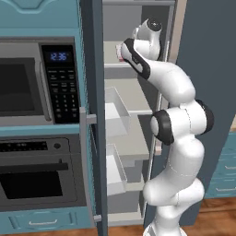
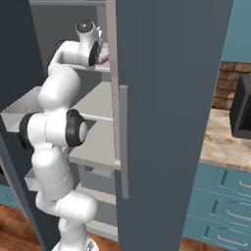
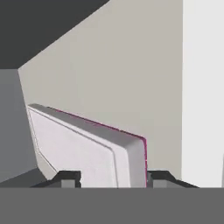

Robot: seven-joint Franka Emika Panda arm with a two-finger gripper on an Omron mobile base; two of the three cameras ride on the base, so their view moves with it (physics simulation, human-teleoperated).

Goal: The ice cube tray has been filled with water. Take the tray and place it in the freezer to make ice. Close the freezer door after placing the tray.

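Reaching high into the open freezer (image 1: 133,92), the white arm is holding its end effector (image 3: 113,178) over an upper white shelf (image 1: 113,68). The ice cube tray (image 3: 87,146) is sitting between the two dark fingertips (image 3: 70,177), which are wide apart with a gap beside it, so the end effector is not gripping the tray. The tray's pale lavender face is lying flat, facing up, pink trim along its far rim; whether it is touching the shelf is hard to tell. The freezer door (image 1: 94,115) is standing open beside the microwave (image 1: 39,83), above the oven (image 1: 37,177).
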